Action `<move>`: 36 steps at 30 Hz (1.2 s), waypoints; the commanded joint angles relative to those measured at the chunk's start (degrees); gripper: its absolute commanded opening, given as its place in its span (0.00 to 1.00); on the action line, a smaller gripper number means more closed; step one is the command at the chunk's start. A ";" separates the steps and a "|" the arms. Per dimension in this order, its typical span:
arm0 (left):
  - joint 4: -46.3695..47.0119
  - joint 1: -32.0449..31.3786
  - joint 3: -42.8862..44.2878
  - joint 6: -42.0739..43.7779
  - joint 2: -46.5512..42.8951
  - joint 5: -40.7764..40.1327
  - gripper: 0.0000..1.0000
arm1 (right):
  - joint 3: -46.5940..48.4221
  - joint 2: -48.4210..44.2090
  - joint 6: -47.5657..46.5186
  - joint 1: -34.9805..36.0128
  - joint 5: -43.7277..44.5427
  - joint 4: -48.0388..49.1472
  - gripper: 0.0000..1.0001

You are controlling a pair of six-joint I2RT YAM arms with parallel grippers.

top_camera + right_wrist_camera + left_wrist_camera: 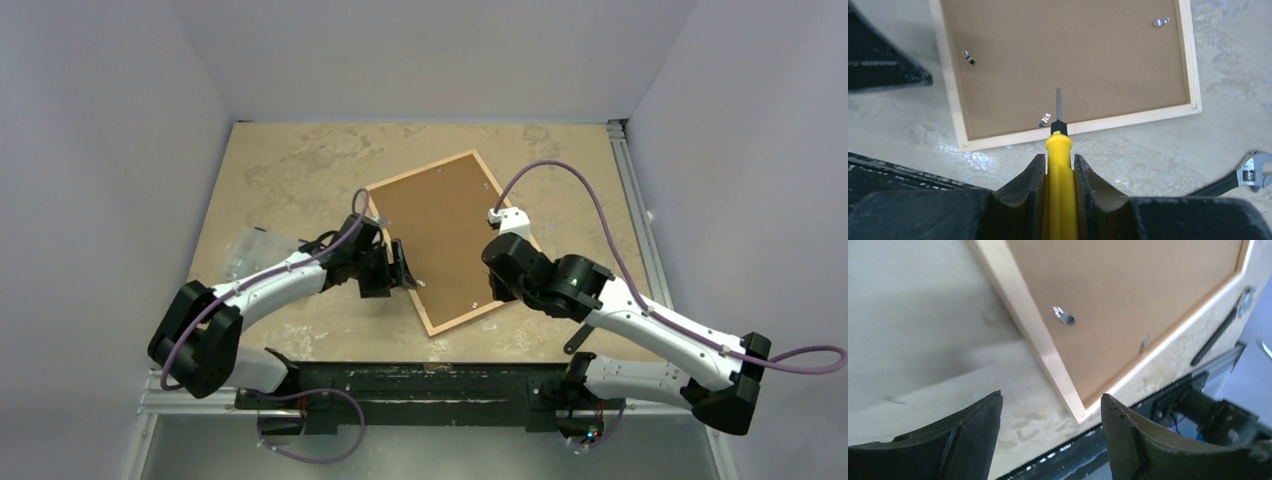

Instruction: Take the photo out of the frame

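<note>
Right gripper [1059, 165]: clamped hard on a yellow screwdriver [1059, 145], with the blade reaching ahead over the backing board [1068, 55].
Left gripper [1050, 405]: jaws spread wide and holding nothing, with the frame's near corner just ahead of the gap.
Frame [1023, 310]: lay face down on the table [290, 170], ahead of both grippers.
Photo: out of sight, presumably under the board, which the metal clips still held in.
Nearest clip [1045, 120]: sat just left of the blade, close ahead of the right fingertips.
Risk, slip: the clip was small, so the tip could skid off it and gouge the board or the print beneath.
Risk, drift: nothing pinned the frame, so a sideways push from the blade could spin it away.
Risk, tool: the smooth handle could twist in the grip under load.
</note>
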 commanded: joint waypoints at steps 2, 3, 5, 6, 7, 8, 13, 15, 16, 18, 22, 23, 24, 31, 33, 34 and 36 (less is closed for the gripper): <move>2.81 -9.94 -3.02 -5.91 -2.42 -2.48 0.71 | -5.27 -3.48 4.84 -0.78 1.18 0.66 0.00; 2.79 -11.22 -3.21 -7.23 -2.13 -4.18 0.71 | -5.97 -3.81 5.34 -0.82 0.98 0.44 0.00; 2.60 -13.29 -3.38 -9.45 -0.90 -6.92 0.71 | -6.96 -4.49 5.99 -0.77 0.44 0.16 0.00; 2.61 -13.97 -3.25 -10.29 0.00 -7.64 0.71 | -7.30 -4.93 6.17 -0.81 0.20 0.11 0.00; 2.49 -14.73 -2.88 -10.91 1.58 -8.29 0.71 | -7.42 -5.34 6.21 -0.75 -0.06 -0.02 0.00; 2.11 -15.07 -2.20 -11.36 2.74 -9.14 0.71 | -7.51 -5.77 6.29 -0.75 -0.25 -0.22 0.00; 1.45 -16.33 1.29 -11.20 7.51 -12.97 0.63 | -7.62 -7.64 6.54 -0.79 -0.03 -1.22 0.00; 0.57 -16.80 2.68 -9.93 9.00 -14.92 0.58 | -7.53 -7.99 6.77 -0.74 -0.05 -1.54 0.00; -0.78 -17.10 3.34 -9.07 9.77 -16.09 0.56 | -7.45 -8.02 6.89 -0.75 -0.21 -1.63 0.00; -3.16 -17.22 4.90 -7.64 11.03 -18.52 0.54 | -7.44 -8.11 7.20 -0.82 -0.52 -1.89 0.00; -5.34 -17.31 6.27 -5.43 12.96 -20.11 0.46 | -7.77 -8.42 7.53 -0.79 -0.77 -1.96 0.00; -6.11 -17.43 6.91 -4.72 13.79 -20.33 0.44 | -7.85 -8.54 7.53 -0.74 -0.81 -1.92 0.00; -7.32 -17.60 7.78 -4.09 14.82 -20.85 0.42 | -7.92 -8.63 7.53 -0.75 -0.82 -1.92 0.00; -12.42 -17.93 12.57 2.67 19.31 -22.52 0.33 | -7.78 -8.80 8.04 -0.80 1.20 -3.75 0.00; -13.88 -17.93 13.93 6.54 19.56 -23.41 0.32 | -7.41 -8.97 7.91 -0.76 2.46 -4.80 0.00; -14.03 -17.93 14.68 9.61 19.80 -22.98 0.32 | -7.29 -9.18 8.01 -0.68 2.22 -5.21 0.00; -16.56 -17.85 17.32 14.05 20.87 -23.44 0.29 | -7.32 -9.97 8.28 -0.73 1.65 -5.64 0.00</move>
